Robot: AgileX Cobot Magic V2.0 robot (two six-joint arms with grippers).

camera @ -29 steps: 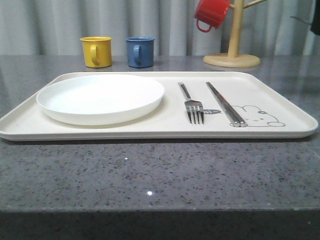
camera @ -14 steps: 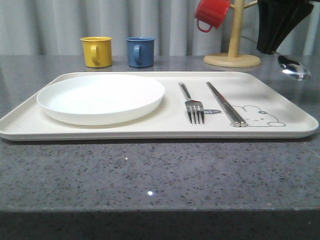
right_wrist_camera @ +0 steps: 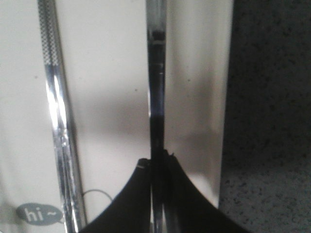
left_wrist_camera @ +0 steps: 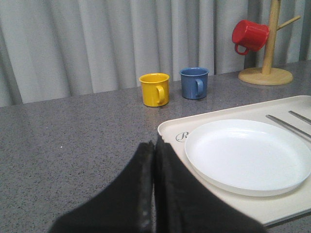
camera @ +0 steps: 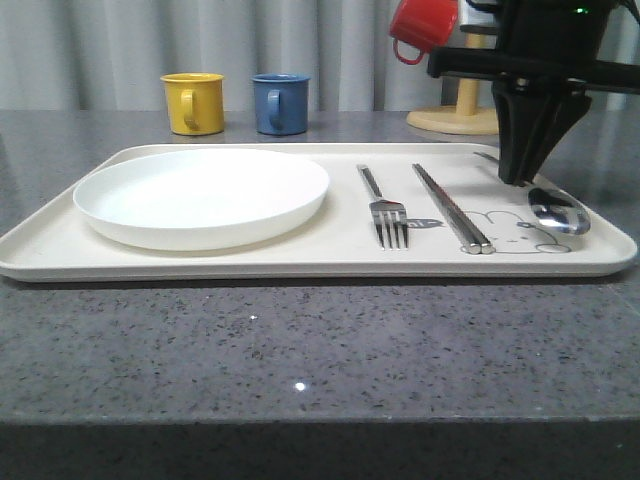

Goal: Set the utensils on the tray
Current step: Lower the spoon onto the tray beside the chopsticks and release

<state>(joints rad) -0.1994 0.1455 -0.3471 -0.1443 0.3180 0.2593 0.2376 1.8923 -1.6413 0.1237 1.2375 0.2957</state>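
Note:
The cream tray [camera: 330,258] holds a silver fork [camera: 388,215] and a pair of chopsticks [camera: 450,207] side by side. My right gripper [camera: 516,178] is down over the tray's right part, shut on the spoon handle [right_wrist_camera: 156,97]. The spoon bowl [camera: 558,212] rests near the rabbit drawing, close to the tray's right rim. In the right wrist view the chopsticks [right_wrist_camera: 56,111] run alongside the handle. My left gripper [left_wrist_camera: 154,145] is shut on nothing, held well above the table, out to the left of the tray.
A round white plate [camera: 202,195] fills the tray's left half. Yellow mug [camera: 193,102] and blue mug [camera: 279,103] stand behind the tray. A wooden mug tree [camera: 463,115] with a red mug [camera: 422,27] is at the back right.
My right arm came in from the upper right and lowered the spoon onto the tray's right side. The fork, chopsticks and plate have not moved.

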